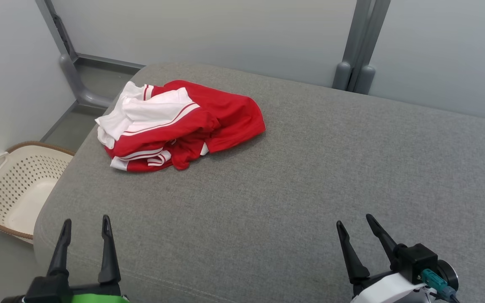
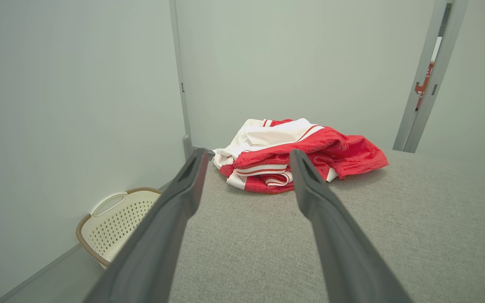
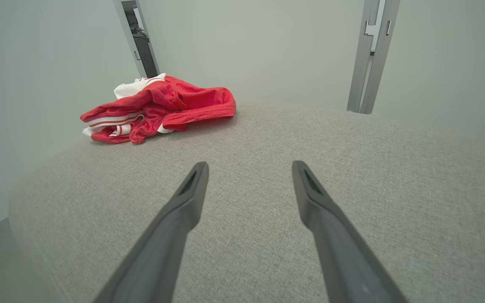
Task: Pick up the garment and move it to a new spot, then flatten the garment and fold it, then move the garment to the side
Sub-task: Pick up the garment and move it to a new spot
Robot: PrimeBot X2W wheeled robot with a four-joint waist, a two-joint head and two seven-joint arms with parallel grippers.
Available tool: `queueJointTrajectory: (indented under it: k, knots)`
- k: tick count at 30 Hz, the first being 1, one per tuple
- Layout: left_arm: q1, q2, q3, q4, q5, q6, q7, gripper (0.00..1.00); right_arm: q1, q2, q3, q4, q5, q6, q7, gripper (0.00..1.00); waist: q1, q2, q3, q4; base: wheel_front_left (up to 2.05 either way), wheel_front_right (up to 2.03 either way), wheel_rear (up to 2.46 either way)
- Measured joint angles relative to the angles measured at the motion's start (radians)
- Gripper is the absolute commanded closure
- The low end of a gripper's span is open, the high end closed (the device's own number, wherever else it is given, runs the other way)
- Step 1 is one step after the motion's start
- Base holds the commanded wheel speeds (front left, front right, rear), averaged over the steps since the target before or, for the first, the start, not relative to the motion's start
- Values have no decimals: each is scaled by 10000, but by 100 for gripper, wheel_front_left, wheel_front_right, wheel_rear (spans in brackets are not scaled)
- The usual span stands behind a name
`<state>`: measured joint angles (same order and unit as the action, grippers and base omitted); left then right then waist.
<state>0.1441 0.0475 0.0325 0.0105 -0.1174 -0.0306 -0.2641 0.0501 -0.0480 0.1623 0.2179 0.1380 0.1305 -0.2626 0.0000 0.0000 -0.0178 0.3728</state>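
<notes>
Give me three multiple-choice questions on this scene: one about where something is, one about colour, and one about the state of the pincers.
1. Where is the basket relative to the garment?
A. on top of it
B. lower, to its left and nearer the robot
C. far to its right

2. What colours is the garment?
A. blue and white
B. all black
C. red and white

3. What state are the left pincer and right pincer in?
A. both open, holding nothing
B. both shut
C. left shut on cloth

Answers: B, the basket sits at the head view's left edge, below the cloth. C, the cloth is red with white panels and stripes. A, each pincer is spread with nothing between.
</notes>
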Motion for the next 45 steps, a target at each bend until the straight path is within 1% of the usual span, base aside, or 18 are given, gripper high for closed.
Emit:
queueJointTrajectory:
  k: [6, 9, 12, 13, 16, 20, 24, 26, 29, 32, 36, 40, 42, 45]
  knots:
    - [-795, 4, 130, -627, 176, -75, -2, 0, -344, 2, -194, -146, -370, 0, 0, 0, 0, 0, 526, -90, 0, 0, 0]
    - [-1439, 6, 130, -915, 336, -280, 0, 0, -546, 2, -297, -186, -723, 0, 0, 0, 0, 0, 941, -137, 0, 0, 0]
    - [-2463, 63, 117, -1208, 585, -560, -4, 0, -837, 6, -545, -316, -1095, 0, -2, 0, 0, 0, 1470, -178, 0, 0, 0]
    - [-2784, 169, 73, -1237, 675, -625, -6, 0, -939, -8, -608, -353, -1200, 0, 0, 0, 0, 0, 1623, -187, 0, 0, 0]
    - [-4014, 717, -140, -965, 936, -788, -6, 0, -1212, -178, -798, -504, -1386, 0, 0, 0, 0, 0, 2194, -213, 0, 0, 0]
    - [-5795, 1383, -391, 420, 905, -924, -8, 0, -1461, -518, -915, -777, -1482, 0, 0, 0, 0, 0, 2965, -248, 0, 0, 0]
    - [-7643, 2033, -721, 2761, 113, -980, 19, 0, -1681, -803, -986, -1191, -1655, 0, 0, 0, 1, 0, 3697, -326, 0, 0, 0]
    - [-8499, 2403, -1271, 3879, -543, -982, 439, 0, -1715, -915, -1035, -1308, -1703, 0, 0, 0, 1, 0, 4011, -384, 0, 0, 0]
    - [-9782, 2997, -2406, 5277, -1937, -999, 1484, 0, -1849, -999, -1139, -1584, -1774, 0, 0, 0, 1, 0, 4509, -514, 0, 0, 0]
    - [-10582, 3459, -3409, 6065, -3371, -1003, 2458, 0, -1887, -1131, -1227, -1848, -1799, 0, 0, 0, 1, 0, 4934, -654, 0, 0, 0]
    - [-11221, 3923, -4452, 6752, -4911, -1001, 3442, 0, -1888, -1214, -1254, -2190, -1858, 0, -2, 0, 1, 0, 5434, -844, 0, 0, 0]
    - [-11528, 4123, -5313, 7308, -5848, -1001, 4109, 0, -1902, -1271, -1300, -2493, -1860, 0, -6, 0, 0, 0, 5837, -988, 0, 0, 0]
    - [-11714, 4157, -5651, 7549, -6282, -1001, 4211, 0, -1965, -1298, -1271, -2625, -1900, 0, -21, 0, 0, 0, 6041, -1040, 0, 0, 0]
    - [-11939, 4226, -6165, 7862, -6502, -1001, 4151, 0, -2042, -1350, -1248, -2838, -1933, 2, -33, 0, 0, 0, 6310, -1078, 0, 0, 0]
